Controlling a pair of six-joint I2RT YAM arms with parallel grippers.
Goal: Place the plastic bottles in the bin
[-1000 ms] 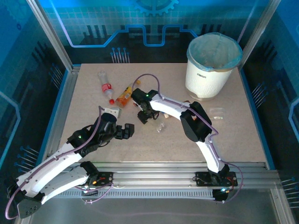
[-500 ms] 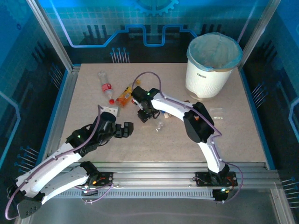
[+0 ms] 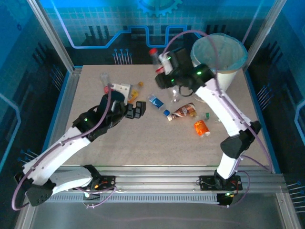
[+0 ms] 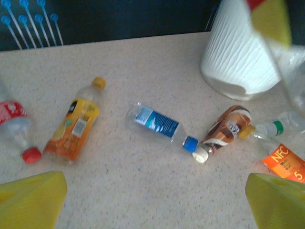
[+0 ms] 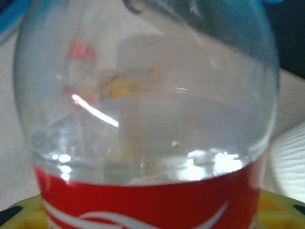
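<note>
Sitting between right jaws is a red-labelled bottle point(image 5: 145, 143).

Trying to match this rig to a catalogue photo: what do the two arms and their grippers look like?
Both the left arm and the right arm have smooth white shells with black joint housings, small green lights on them, and a thin purple cable looping alongside. The left gripper and right gripper are black blocks; the left wrist view shows yellow finger pads.
</note>
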